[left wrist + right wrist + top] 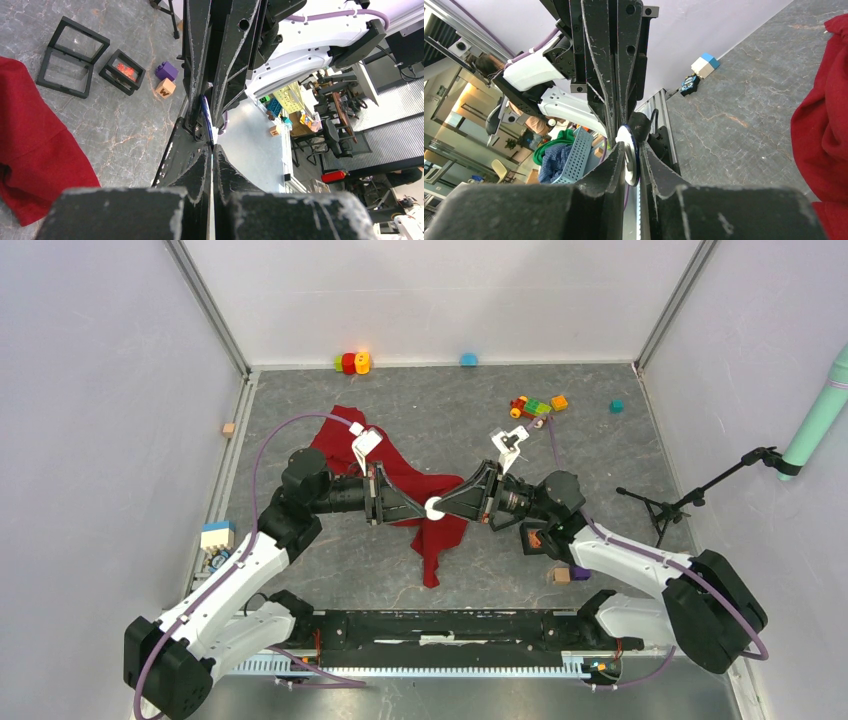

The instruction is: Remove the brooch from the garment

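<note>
The brooch (436, 508) is a small white disc with a blue edge, held in the air between both grippers above the middle of the table. My left gripper (429, 508) comes in from the left and is shut on one edge of it. My right gripper (445, 508) comes in from the right and is shut on the disc, seen edge-on in the right wrist view (628, 156). In the left wrist view the brooch (206, 117) shows just past my shut fingertips (212, 150). The red garment (440, 535) lies crumpled on the table below, apart from the brooch.
Toy bricks (535, 406) and a red-yellow toy (352, 362) lie at the back. Black frames (533, 538) and small cubes (562, 575) sit near the right arm. A small tripod (670, 505) stands at the right. A white-blue block (216, 536) lies at the left.
</note>
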Controlling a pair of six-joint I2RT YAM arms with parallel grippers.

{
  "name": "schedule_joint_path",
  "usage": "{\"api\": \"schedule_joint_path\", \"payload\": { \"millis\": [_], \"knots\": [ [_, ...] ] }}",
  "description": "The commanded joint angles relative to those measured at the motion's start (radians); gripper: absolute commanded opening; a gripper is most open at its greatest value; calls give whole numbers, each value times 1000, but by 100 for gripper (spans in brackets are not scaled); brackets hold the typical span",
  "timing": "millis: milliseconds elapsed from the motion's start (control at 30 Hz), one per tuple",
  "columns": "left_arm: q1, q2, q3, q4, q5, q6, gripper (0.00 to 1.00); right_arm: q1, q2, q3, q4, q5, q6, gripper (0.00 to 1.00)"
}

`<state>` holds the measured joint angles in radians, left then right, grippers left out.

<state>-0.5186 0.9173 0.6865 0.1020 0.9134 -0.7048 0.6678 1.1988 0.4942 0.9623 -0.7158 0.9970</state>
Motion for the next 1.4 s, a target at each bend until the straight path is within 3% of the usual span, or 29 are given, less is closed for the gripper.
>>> {"api": "schedule_joint_path", "payload": {
  "millis": [0, 167, 333, 367, 467, 600, 800, 1100, 1167, 1367],
  "knots": [
    [-13, -19, 6, 47, 17, 23, 2, 6, -13, 15, 16, 57, -18, 20],
    [-14, -11, 21, -53, -54, 69, 2, 4, -20, -2, 56, 57, 2, 38],
    [-14, 26, 55, -219, -171, 145, 2, -24, -55, -42, 2, 95, -33, 67],
    [-14, 33, 58, -234, -192, 156, 2, -33, -68, -49, -23, 102, -47, 74],
    [-44, 58, 86, -329, -321, 215, 2, -56, -108, -29, -232, 153, -173, 82],
    [-178, 138, 182, -497, -614, 297, 2, -74, -167, 66, -663, 307, -412, 84],
    [-357, 311, 346, -653, -975, 330, 2, -117, -262, 88, -892, 448, -555, 83],
    [-577, 559, 526, -582, -1195, 453, 2, -186, -377, 146, -1211, 782, -704, 80],
    [-599, 613, 544, -534, -1250, 504, 2, -216, -405, 157, -1246, 816, -713, 74],
    [-609, 736, 549, -365, -1287, 639, 2, -249, -552, 155, -1269, 964, -736, 73]
  ]
}}
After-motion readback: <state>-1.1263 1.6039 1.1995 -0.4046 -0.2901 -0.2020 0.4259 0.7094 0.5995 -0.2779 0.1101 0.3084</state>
